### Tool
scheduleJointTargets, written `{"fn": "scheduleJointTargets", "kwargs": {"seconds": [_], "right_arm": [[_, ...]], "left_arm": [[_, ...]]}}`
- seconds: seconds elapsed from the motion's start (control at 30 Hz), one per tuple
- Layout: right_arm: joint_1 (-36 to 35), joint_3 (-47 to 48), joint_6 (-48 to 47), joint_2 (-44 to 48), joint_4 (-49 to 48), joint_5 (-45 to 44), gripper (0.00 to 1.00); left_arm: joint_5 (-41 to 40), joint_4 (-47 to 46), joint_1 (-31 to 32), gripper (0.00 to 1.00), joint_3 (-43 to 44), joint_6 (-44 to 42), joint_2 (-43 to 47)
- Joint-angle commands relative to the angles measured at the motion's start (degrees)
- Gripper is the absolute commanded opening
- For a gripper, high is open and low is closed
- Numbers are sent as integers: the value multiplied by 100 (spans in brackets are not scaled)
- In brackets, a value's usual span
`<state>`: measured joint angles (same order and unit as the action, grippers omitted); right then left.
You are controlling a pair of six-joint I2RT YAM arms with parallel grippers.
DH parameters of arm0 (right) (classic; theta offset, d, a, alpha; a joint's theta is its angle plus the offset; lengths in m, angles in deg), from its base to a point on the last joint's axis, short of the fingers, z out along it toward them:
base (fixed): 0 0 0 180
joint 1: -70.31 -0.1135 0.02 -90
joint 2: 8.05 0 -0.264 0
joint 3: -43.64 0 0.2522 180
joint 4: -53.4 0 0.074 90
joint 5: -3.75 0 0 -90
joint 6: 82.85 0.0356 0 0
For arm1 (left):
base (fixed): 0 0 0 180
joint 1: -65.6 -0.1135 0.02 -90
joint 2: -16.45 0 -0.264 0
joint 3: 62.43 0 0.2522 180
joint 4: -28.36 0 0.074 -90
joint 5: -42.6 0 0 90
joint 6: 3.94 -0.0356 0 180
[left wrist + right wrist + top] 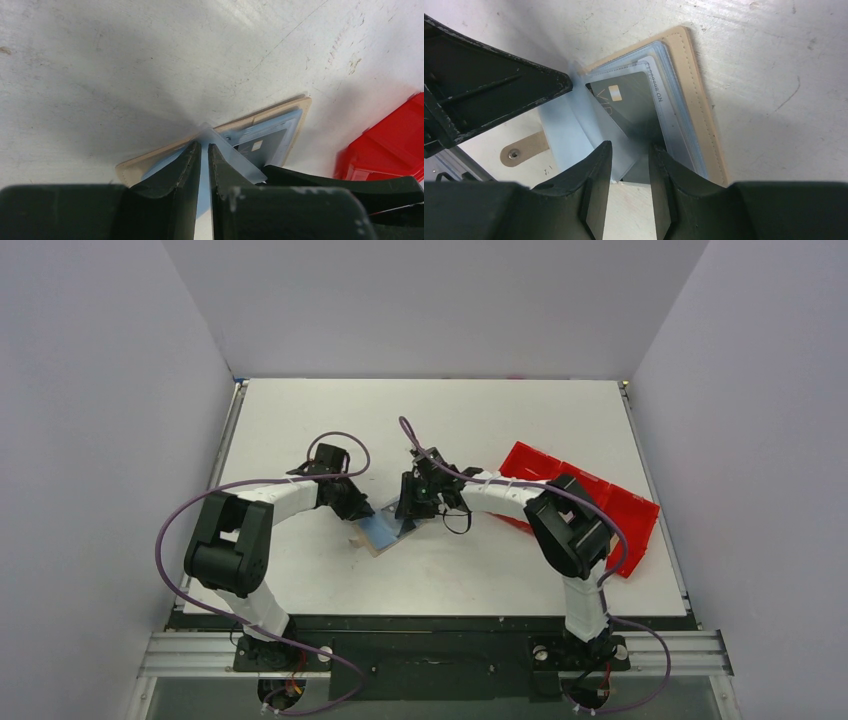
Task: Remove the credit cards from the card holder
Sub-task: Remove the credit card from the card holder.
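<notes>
Now the pull-out step is in hand. Holder (380, 532) lies open between the arms. Left gripper (204, 145) is pinched on a clear sleeve (591, 125) over the holder's middle. Right gripper (630, 147) stands jaws apart astride the sleeve edge, dark card (631, 105) just beyond. Next, I judge, it must nip that card and draw it clear of the holder.

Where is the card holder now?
In the top view the card holder lies open between the left hand and right hand, left of the red tray.
</notes>
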<state>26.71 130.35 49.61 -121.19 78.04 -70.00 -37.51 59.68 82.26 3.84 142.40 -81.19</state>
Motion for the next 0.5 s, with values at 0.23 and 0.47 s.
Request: {"fn": "scheduleJointTargets", "kwargs": {"seconds": [0.23, 0.47], "right_arm": [[-64, 72, 159, -108, -415, 177, 19], [-92, 28, 180, 21, -444, 214, 0]], "left_arm": [[-152, 321, -67, 10, 127, -189, 14], [-268, 591, -79, 11, 337, -332, 233]]}}
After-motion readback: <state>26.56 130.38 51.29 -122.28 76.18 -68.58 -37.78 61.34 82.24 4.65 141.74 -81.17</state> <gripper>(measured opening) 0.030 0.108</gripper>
